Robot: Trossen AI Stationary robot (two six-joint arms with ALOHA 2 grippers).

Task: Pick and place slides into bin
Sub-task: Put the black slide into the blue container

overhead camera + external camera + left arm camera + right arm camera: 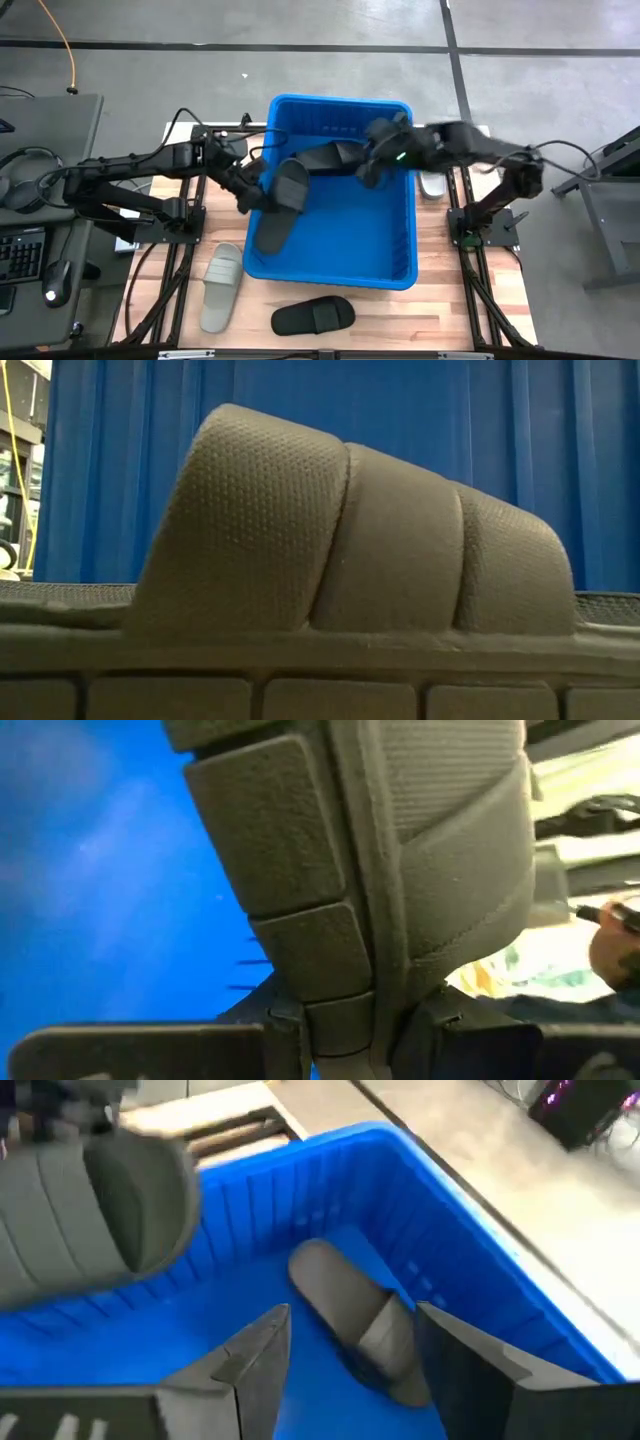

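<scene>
Two grippers were at work over the bin (400,265), and both sat near the middle of the high view. The right gripper (372,165) hung above the bin's upper half with its fingers (255,1355) half open and nothing between them; directly beneath them in the right wrist view lay a black slide (365,1320) on the blue floor, so that one counted as delivered. To the left, the left gripper (245,195) was clamped narrowly on the edge of another black slide (283,205), which hung tilted across the bin's left rim, partly over the inside and partly over the table (440,310); the left wrist view showed its strap and the side of its sole (380,870) filling the frame between the fingers. By my reading that slide was in transit and not yet released. Farther out, three slides remained on the wood: a light grey one (221,287) at the lower left of the high view, a black one (313,316) just below the bin's lower wall, and a pale one (432,184) just beside the bin's right wall, partly hidden under the right arm. So roughly one slide was placed, one was about to go in, and three were still to be collected.
</scene>
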